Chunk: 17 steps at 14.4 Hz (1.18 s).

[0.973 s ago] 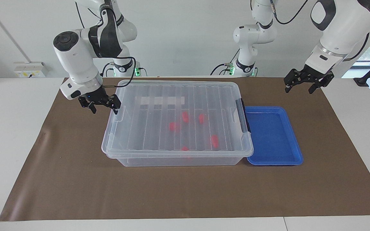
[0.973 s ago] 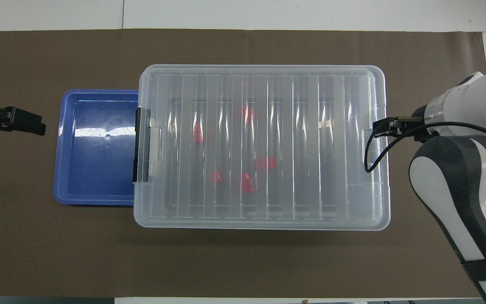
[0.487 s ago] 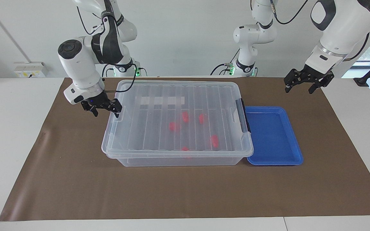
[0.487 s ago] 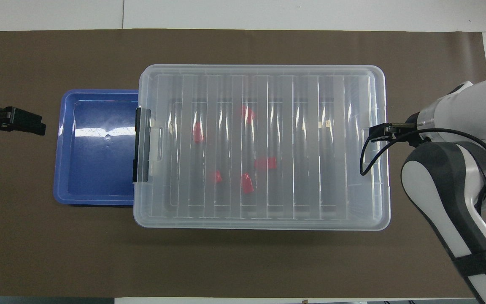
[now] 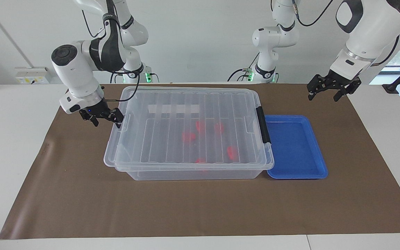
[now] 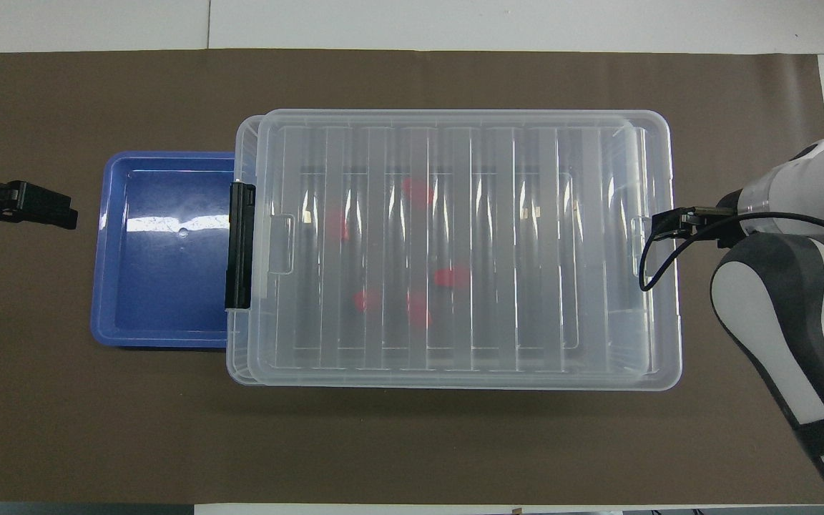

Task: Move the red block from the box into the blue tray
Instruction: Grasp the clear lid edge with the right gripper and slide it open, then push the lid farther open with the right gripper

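The box point(image 5: 186, 173) stands mid-table with its ribbed clear lid point(image 5: 186, 114) shifted outward toward the right arm's end. Several red blocks point(image 5: 188, 136) lie inside, blurred through the lid point(image 6: 455, 250); one red block point(image 6: 453, 276) sits near the middle. The blue tray point(image 5: 293, 146) lies empty against the box's latch end, toward the left arm's end of the table point(image 6: 162, 286). My right gripper point(image 5: 107, 123) is open at the shifted lid's end tab, one finger touching it. My left gripper point(image 5: 322, 98) hangs open over the mat beside the tray.
A brown mat point(image 5: 200, 208) covers the table under everything. A black latch point(image 5: 263, 125) on the box's end next to the tray is clear of the lid. The right arm's wrist and cable point(image 6: 777, 236) overhang the mat beside the box.
The lid's end at the right arm's side has shifted outward past the box rim. The right gripper moved outward with it. The left arm has not moved.
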### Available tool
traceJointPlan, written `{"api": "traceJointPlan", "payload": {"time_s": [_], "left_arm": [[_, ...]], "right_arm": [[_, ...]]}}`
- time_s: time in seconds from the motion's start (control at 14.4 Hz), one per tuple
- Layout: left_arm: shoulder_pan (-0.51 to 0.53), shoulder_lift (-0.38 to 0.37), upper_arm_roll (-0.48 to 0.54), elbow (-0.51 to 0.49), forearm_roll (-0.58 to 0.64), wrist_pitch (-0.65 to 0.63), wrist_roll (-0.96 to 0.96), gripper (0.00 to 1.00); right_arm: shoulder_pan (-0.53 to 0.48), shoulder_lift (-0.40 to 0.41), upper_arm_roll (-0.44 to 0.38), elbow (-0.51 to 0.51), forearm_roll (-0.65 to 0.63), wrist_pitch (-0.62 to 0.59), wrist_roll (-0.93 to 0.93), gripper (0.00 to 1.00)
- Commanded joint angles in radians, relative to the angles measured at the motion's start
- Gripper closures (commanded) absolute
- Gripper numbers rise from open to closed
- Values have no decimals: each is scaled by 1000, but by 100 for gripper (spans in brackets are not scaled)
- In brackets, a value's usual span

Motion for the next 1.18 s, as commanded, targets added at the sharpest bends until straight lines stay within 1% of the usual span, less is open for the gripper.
{"api": "traceJointPlan", "payload": {"time_s": [0.0, 0.28, 0.63, 1.11], "left_arm": [[7, -24, -3, -20, 18, -8, 4, 0], [7, -22, -5, -20, 18, -8, 4, 0], [7, -22, -5, -20, 18, -9, 4, 0], [7, -22, -5, -20, 18, -9, 4, 0]], "right_arm": [[-52, -18, 5, -32, 12, 34, -74, 0], [-98, -15, 3, -30, 10, 34, -158, 0], [-185, -9, 3, -16, 7, 29, -302, 0], [-265, -7, 3, -16, -4, 32, -427, 0]]}}
